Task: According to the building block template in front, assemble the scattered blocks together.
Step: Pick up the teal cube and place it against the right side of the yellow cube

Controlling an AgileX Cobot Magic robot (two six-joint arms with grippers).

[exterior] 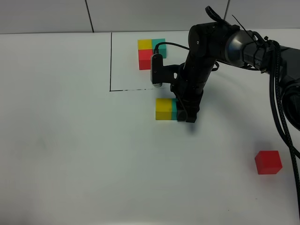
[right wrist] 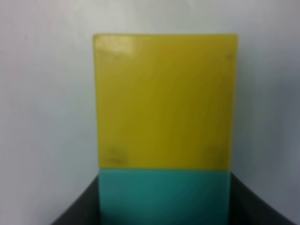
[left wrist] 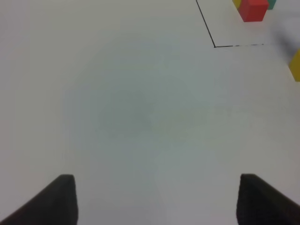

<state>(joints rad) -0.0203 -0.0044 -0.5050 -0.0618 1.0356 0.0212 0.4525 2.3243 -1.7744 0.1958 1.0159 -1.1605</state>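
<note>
Tabletop scene from high up: your right pincer (exterior: 185, 116) is lowered to the white table (exterior: 61, 154) and pinches the teal cube (exterior: 174, 110), with its dark fingers (right wrist: 77, 213) pressed against two opposite sides of the cube. Straight ahead of that pincer's fingertips sits the yellow cube (exterior: 163, 108), touching the teal cube face to face, so the two form a short row. Farther back from the right pincer, toward the far edge of the table, is the template (exterior: 151, 53): small yellow, teal and red cubes joined in an L. It sits inside a thin black line (exterior: 110, 61), and the line's near edge runs just behind the pincer. The red cube (exterior: 268, 162) lies alone, well apart from the right pincer, on its outer side and closer to the front of the table. Your left pincer (left wrist: 159, 201) hangs over bare table with its fingers spread and nothing between them; the template and a corner of the black line show far ahead of it
</note>
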